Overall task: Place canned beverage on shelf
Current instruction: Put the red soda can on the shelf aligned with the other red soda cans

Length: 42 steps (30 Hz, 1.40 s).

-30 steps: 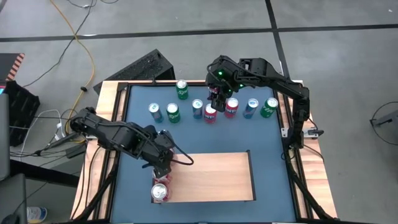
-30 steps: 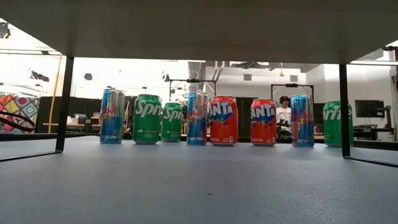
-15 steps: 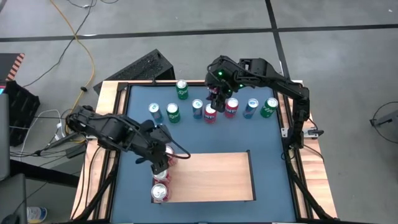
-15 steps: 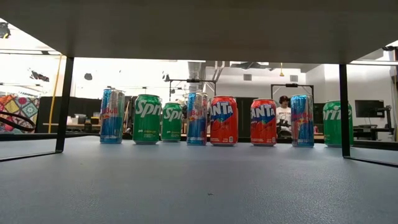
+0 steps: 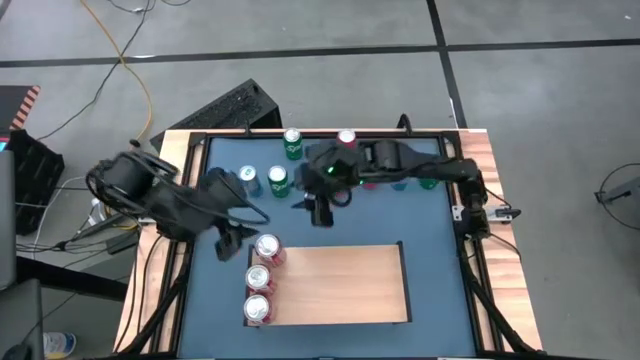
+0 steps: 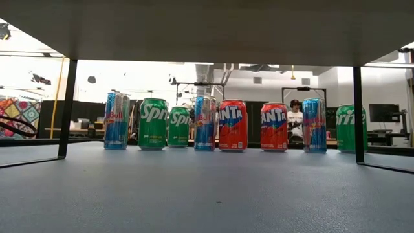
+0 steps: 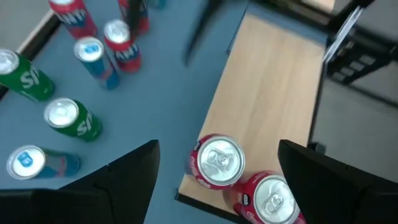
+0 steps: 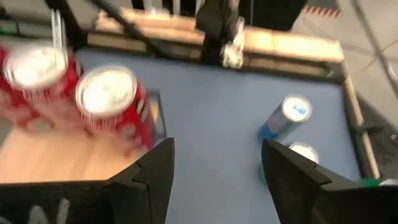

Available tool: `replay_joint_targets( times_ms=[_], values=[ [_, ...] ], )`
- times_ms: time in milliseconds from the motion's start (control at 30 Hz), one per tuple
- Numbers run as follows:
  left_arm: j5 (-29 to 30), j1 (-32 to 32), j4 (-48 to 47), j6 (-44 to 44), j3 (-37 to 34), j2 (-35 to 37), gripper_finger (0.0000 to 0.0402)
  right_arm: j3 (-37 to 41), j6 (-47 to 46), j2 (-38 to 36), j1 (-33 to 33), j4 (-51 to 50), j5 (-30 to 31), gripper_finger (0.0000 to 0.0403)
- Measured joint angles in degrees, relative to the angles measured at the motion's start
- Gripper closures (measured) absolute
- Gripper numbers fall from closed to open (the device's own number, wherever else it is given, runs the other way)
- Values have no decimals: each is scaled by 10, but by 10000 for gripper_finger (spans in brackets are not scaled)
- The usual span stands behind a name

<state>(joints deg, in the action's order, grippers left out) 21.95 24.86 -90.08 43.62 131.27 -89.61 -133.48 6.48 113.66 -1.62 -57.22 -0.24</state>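
Observation:
Three red cans (image 5: 268, 248) (image 5: 259, 278) (image 5: 257, 308) stand upright in a line on the left edge of the pale wooden shelf (image 5: 345, 285). My left gripper (image 5: 232, 243) is open and empty over the blue mat, just left of the far red can (image 7: 216, 162). My right gripper (image 5: 316, 210) is open and empty over the mat between the can row and the shelf's far edge. In the right wrist view (image 8: 214, 180) it faces two of the red cans (image 8: 112, 99). More cans stand in a row at the back (image 6: 233, 125).
Green cans (image 5: 293, 143) (image 5: 277, 180), a blue can (image 5: 249, 178) and a red-topped can (image 5: 346, 137) stand at the back; the right arm hides other cans of the row. Most of the shelf right of the red cans is bare. Black rails and a wooden frame (image 5: 170, 150) ring the mat.
My left gripper has drawn back from over the shelf's left edge toward the table's left and far side, and a third red can now stands free at the shelf's far-left corner. My right arm has swung from the can row toward the near side and left, over the mat.

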Motion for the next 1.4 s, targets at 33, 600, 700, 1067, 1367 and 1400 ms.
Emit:
replay_joint_targets(
  times_ms=[33, 600, 700, 1067, 1367, 1400],
  values=[
    [5, 0, 2, 2, 3, 9, 92, 0, 0, 11, -3, 8, -1, 175],
    [74, 1, 4, 12, 3, 73, 92, 0, -10, 88, -28, 122, -74, 175],
    [73, 1, 4, 5, 3, 72, 92, -2, -14, 95, -31, 141, -75, 175],
    [70, 1, 4, -8, 3, 71, 93, -1, -22, 104, -32, 151, -48, 175],
    [80, 1, 4, -27, 2, 71, 93, -10, -39, 102, -30, 149, -42, 175],
    [86, 1, 4, -27, 2, 71, 93, -14, -39, 100, -32, 145, -39, 175]
  ],
)
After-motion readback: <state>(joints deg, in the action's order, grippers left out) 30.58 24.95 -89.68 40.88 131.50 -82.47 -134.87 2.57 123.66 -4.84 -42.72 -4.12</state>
